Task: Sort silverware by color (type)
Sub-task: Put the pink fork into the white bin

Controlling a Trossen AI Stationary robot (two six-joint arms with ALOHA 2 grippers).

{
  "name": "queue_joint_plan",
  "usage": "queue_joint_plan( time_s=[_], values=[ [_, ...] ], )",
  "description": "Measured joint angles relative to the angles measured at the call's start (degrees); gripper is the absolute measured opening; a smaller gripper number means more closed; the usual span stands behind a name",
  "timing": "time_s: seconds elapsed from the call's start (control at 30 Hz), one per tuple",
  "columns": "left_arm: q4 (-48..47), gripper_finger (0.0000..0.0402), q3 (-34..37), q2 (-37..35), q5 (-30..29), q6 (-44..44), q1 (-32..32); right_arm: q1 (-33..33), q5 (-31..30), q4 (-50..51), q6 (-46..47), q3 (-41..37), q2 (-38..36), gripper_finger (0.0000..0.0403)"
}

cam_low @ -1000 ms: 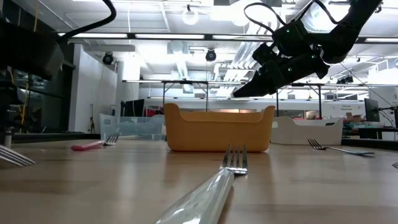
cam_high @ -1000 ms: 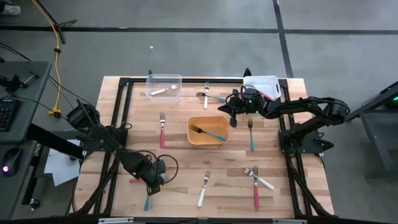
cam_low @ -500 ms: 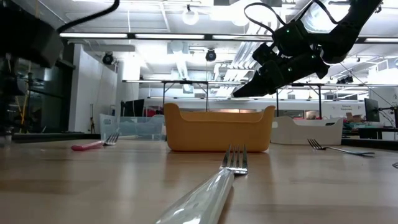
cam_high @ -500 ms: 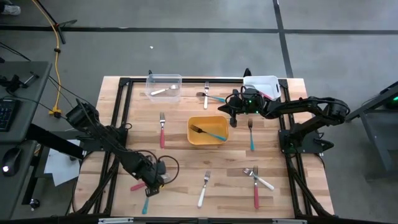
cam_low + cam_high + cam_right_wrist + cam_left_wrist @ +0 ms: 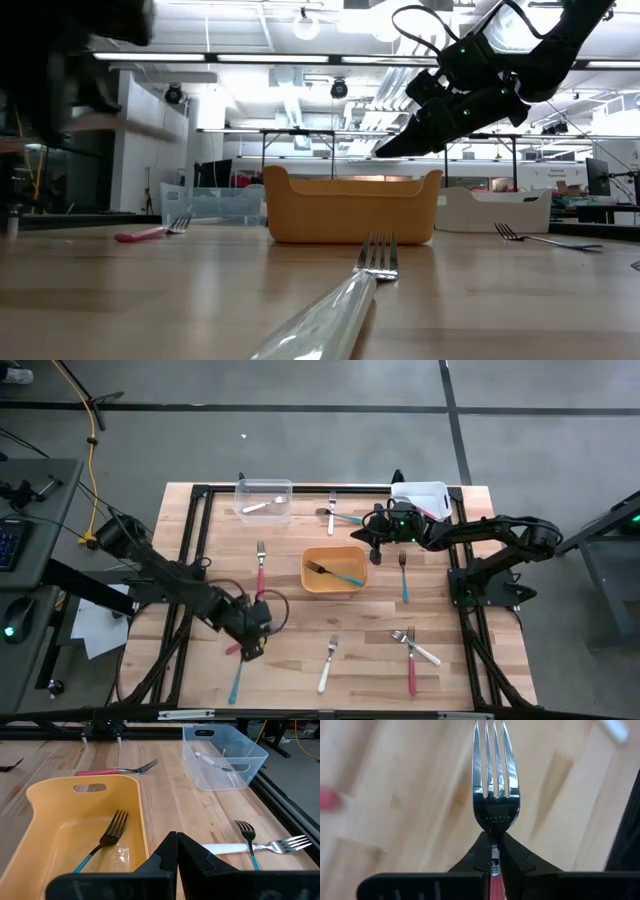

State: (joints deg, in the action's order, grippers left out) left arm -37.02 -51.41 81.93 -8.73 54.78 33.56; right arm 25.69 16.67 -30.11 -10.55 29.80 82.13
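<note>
Red-handled fork (image 5: pixel 492 780) sits clamped in my left claw (image 5: pixel 492 862), lifted over the table (image 5: pixel 290 670) near its front-left part, tines pointing ahead. My right claw (image 5: pixel 176 851) hangs with fingers together above the far edge of the yellow bin (image 5: pixel 334 571), which holds a teal-handled fork (image 5: pixel 335 572). The clear bin (image 5: pixel 264 499) holds a white one.

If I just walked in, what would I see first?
The left gripper pinches a red-handled fork, lifted over the table's near left part. Mid-table sits a yellow bin holding a blue-handled fork. The right gripper hangs just beyond that bin, fingers together, holding nothing.
</note>
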Motion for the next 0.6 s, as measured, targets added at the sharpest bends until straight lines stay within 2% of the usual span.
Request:
queue_joint_plan(
  time_s=[0.1,0.27,0.43,0.6],
  values=[
    [4.84,0.0008,3.21,-3.16,-2.43,-3.85,-3.39,0.01,0.00,0.33,0.00,0.00,0.00,0.0000],
    [22.25,0.0008,12.39,-8.30,-4.86,-12.07,-9.47,0.00,0.00,0.81,0.02,0.00,0.00,0.0000],
    [43.96,0.0008,22.05,-11.81,-6.19,-22.58,-17.73,-0.76,0.02,0.43,0.27,0.00,0.00,0.0000],
    [68.62,0.0008,29.90,-12.20,-5.82,-33.36,-28.15,-3.42,0.11,-3.99,5.53,0.48,0.00,0.0005]
  ],
)
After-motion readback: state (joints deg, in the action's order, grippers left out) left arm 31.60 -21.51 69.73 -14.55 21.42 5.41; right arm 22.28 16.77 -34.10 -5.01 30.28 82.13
